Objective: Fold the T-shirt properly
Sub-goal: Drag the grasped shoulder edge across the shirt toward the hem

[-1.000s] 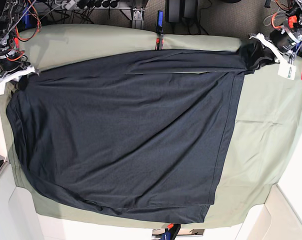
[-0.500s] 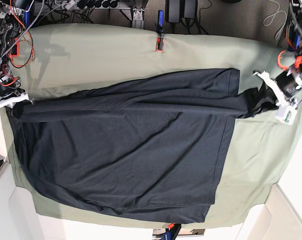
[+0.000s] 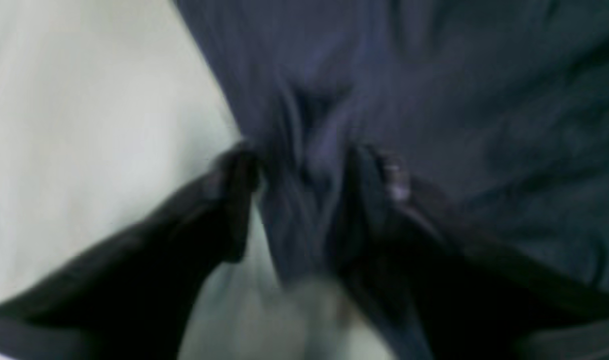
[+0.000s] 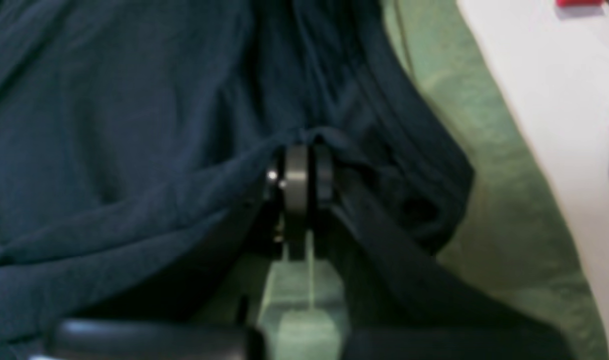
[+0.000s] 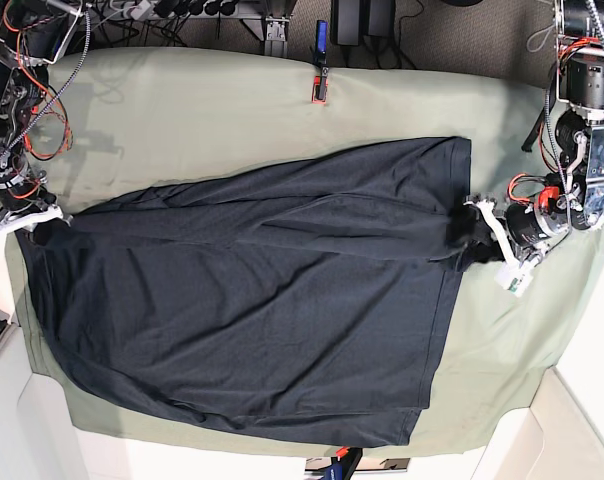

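Across the middle of the table (image 5: 232,100) lies one shirt (image 5: 252,300), dark navy, spread over the green cover from about 9 o'clock to 3 o'clock in the base view. Its far edge is folded toward the centre, so a band of doubled cloth runs along the 12 o'clock side of the body, and a straight hem runs down the 3 o'clock side.

Two grippers are at it, one at each end of that folded band. The left gripper (image 5: 479,232), at 3 o'clock in the base view, is opening at a bunched corner of the shirt; its wrist view shows a gathered rope of cloth (image 3: 304,200) between two dark fingers (image 3: 234,200), though that picture is blurred. The right gripper (image 5: 44,218), at 9 o'clock, is closed on the opposite corner; its wrist view shows the fingers (image 4: 297,180) pressed tight together with a fold of fabric (image 4: 134,150) draped over them.

Around the table, at 12 o'clock, sit one red clip (image 5: 320,90) on the cover's edge and a tangle of cables (image 5: 182,10). One orange wire (image 5: 47,90) loops down the right arm at 10 o'clock. Pale flooring (image 5: 22,430) shows at 7 o'clock and 5 o'clock.
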Controlling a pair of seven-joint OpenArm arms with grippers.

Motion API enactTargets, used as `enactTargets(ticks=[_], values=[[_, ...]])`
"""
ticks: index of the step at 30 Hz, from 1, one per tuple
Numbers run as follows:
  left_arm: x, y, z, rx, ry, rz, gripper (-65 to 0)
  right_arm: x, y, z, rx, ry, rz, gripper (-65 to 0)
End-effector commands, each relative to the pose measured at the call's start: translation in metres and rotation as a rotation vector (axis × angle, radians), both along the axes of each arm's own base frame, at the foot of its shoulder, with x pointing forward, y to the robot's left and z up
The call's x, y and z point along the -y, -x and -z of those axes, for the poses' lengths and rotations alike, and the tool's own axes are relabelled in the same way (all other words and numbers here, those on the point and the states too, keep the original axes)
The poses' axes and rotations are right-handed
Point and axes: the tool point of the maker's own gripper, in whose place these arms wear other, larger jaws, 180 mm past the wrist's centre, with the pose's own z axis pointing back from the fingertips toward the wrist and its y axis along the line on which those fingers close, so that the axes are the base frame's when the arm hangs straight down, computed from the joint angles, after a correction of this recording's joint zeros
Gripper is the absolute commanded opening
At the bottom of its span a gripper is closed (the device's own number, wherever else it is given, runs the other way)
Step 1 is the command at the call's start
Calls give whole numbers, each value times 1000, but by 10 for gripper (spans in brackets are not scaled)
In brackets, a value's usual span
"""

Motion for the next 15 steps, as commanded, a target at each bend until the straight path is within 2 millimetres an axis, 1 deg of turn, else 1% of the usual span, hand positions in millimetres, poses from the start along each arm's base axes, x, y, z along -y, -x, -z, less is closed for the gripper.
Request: enactTargets(ticks=[1,3,5,7,9,12,15], values=[[-6,-8,-17,22,25,-7,-283,8,-11,-19,63,21,2,-650],[-4,3,-20,-53,99,-16,-283,8,-11,-19,63,21,2,-650],[-2,14,-30,-99,162,-3,-283,8,-11,-19,59,21,1,-650],[-5,29,-36,-133,157,20,-283,7,-7,-15,46,20,0,-650],[1,48,-42,-155,174,49,-283,7,-4,-11,34,19,-1,-650],[14,77,-41,-168,175,93,-283,7,-2,-10,32,15,-1,-650],[18,95,-34,-166,149,97,-283,7,-2,-10,34,13,-1,-650]])
